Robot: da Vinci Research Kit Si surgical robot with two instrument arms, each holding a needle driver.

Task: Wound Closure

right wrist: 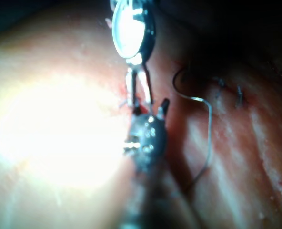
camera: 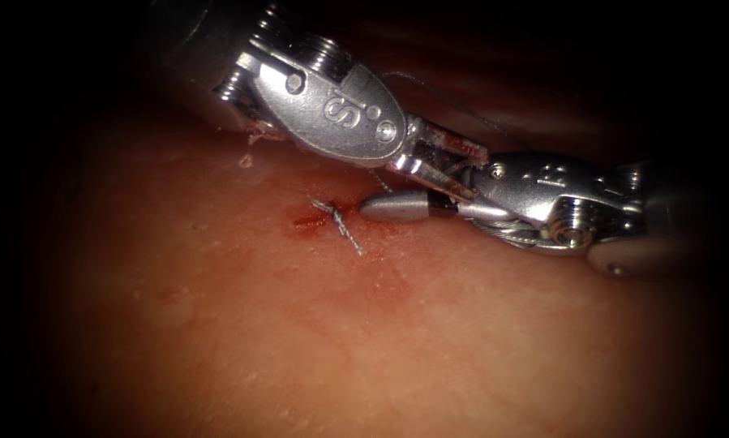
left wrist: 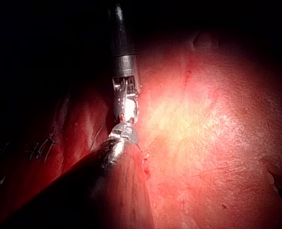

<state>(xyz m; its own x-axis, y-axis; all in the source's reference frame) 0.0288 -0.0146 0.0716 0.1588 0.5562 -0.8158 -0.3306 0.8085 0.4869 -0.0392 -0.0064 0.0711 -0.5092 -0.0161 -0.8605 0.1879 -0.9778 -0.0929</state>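
The tissue (camera: 299, 324) carries a tied knot with short cut thread ends (camera: 340, 225) beside a small red smear. My left tool (camera: 461, 166) comes in from the upper left; its jaws stand slightly apart, red fluid on them, nothing visibly held. They end right at the wrist of my right tool (camera: 384, 208), whose tip points left, just right of the knot. In the right wrist view the left tool's fingers (right wrist: 131, 90) show as two separate prongs above my right tool (right wrist: 150, 112). A loose thread (right wrist: 205, 124) curves over the tissue beside them. No needle can be made out.
A fine thread (camera: 461, 109) runs behind the left tool. Older stitches (right wrist: 229, 93) lie in a row further along the cut, also visible as stitches (left wrist: 41, 150) in the left wrist view. Both tools crowd the area just right of the knot.
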